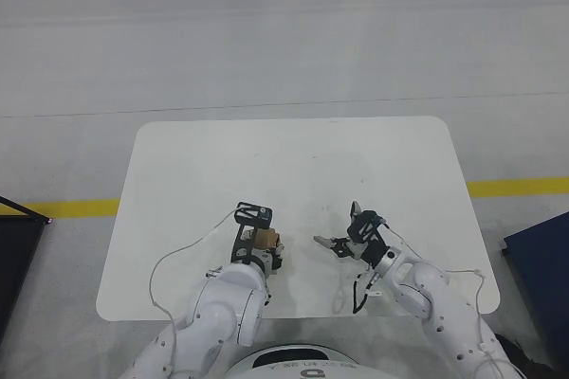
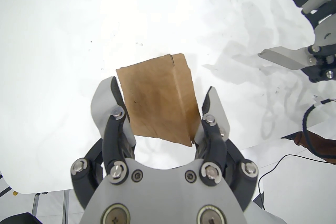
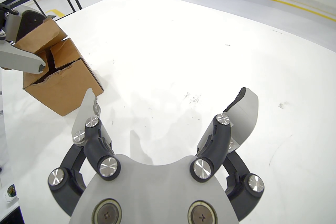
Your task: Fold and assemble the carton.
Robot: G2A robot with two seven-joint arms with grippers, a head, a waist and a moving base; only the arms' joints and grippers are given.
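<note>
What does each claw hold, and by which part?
The left claw holds nothing yet, but is closing around a raised top flap of the carton; the right claw is open and empty.

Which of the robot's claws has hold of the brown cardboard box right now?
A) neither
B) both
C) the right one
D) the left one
A: the left gripper is still closing around a raised flap of the carton and has not gripped it yet, while the right gripper is spread open off to the side, holding nothing.
</note>
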